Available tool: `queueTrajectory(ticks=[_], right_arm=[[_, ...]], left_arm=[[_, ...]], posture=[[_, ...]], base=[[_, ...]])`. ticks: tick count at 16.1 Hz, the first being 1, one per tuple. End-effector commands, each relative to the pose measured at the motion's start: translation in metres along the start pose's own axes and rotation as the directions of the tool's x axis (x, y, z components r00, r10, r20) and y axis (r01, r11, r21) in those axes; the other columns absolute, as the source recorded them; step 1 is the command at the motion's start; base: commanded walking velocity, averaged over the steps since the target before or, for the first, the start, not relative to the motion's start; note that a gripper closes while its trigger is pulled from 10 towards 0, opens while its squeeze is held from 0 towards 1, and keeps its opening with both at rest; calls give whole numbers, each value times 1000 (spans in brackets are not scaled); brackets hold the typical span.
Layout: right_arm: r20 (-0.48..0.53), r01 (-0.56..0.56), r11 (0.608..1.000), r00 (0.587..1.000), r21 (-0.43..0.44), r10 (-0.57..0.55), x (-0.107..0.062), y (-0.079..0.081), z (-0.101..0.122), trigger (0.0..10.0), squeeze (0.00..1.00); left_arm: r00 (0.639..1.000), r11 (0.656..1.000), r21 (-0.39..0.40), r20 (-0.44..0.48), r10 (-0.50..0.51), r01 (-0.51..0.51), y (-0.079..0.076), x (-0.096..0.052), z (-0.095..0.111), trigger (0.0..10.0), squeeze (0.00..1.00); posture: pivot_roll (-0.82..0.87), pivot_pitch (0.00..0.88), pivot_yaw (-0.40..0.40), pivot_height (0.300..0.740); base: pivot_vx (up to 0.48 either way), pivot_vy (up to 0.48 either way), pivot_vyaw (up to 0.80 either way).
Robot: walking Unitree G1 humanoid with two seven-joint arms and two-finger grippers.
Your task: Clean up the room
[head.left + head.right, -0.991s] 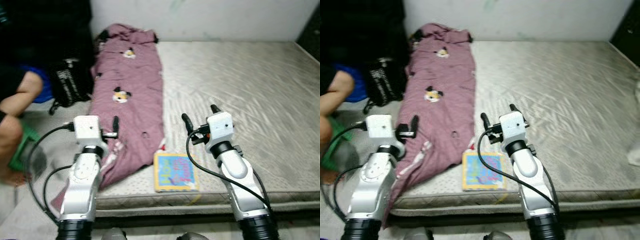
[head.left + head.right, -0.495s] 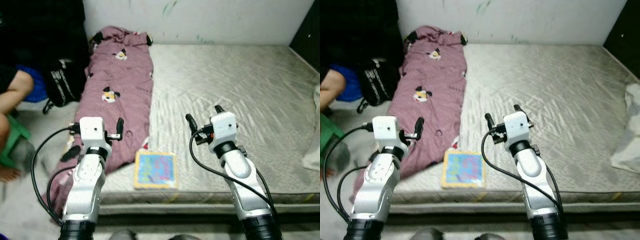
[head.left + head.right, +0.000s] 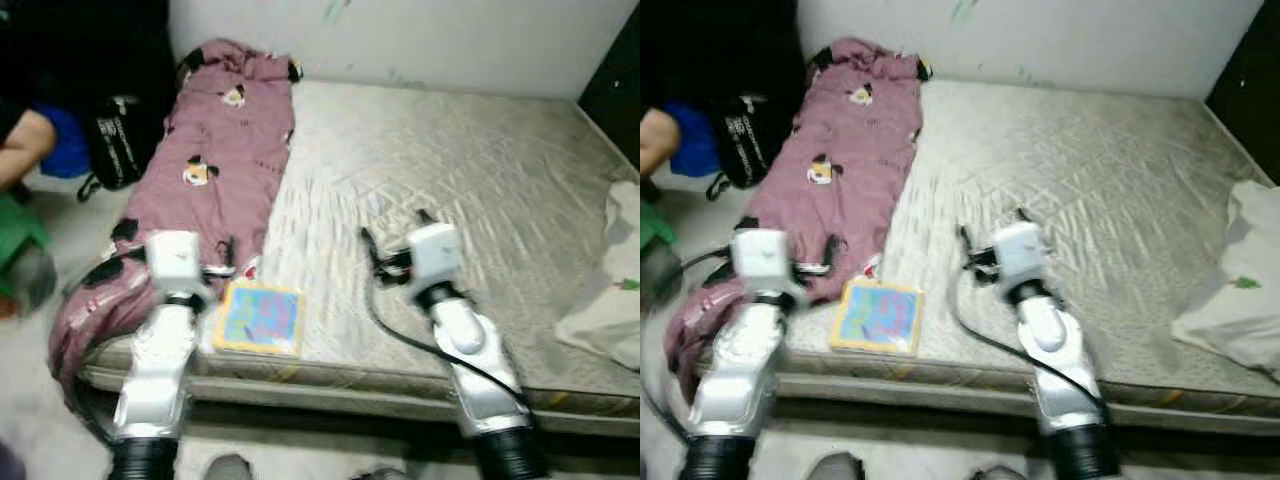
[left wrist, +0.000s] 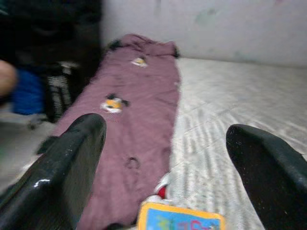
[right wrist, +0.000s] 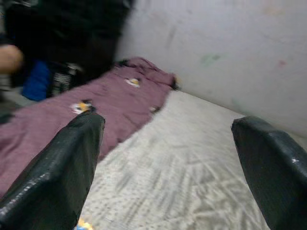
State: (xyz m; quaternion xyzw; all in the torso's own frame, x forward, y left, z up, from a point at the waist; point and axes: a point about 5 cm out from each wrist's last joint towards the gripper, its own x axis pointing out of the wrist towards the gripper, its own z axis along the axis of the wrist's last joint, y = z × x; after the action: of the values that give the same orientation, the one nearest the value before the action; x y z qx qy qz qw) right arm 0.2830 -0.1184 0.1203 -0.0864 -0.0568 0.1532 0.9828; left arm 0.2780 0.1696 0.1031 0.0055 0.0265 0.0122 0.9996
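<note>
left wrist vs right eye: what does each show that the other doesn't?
Left wrist alone: nothing extra, just a close look between its open fingers. Right eye alone: both arms, the right gripper over the bare mattress, a white cloth at the far right edge. Both: purple blanket, book at the near edge, black bag, wall.

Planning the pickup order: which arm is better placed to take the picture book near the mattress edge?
Left. The left gripper, open, hangs just beside the picture book; the right gripper, also open, is farther off over bare mattress.
</note>
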Motion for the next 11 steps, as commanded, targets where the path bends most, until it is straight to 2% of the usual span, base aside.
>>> queueTrajectory(ticks=[1,11], right_arm=[[-4,16,1000,1000,-15,-16,-1,-8,-1,10000,0],[-8,9,1000,1000,-15,-9,-2,-8,-2,10000,0]], left_arm=[[1000,1000,-7,9,-19,19,-7,1,1,10000,0],[1000,1000,0,9,-29,29,-9,0,0,10000,0]], posture=[[17,0,-26,740],[20,0,-28,740]], base=[[0,-337,0],[0,-320,0]])
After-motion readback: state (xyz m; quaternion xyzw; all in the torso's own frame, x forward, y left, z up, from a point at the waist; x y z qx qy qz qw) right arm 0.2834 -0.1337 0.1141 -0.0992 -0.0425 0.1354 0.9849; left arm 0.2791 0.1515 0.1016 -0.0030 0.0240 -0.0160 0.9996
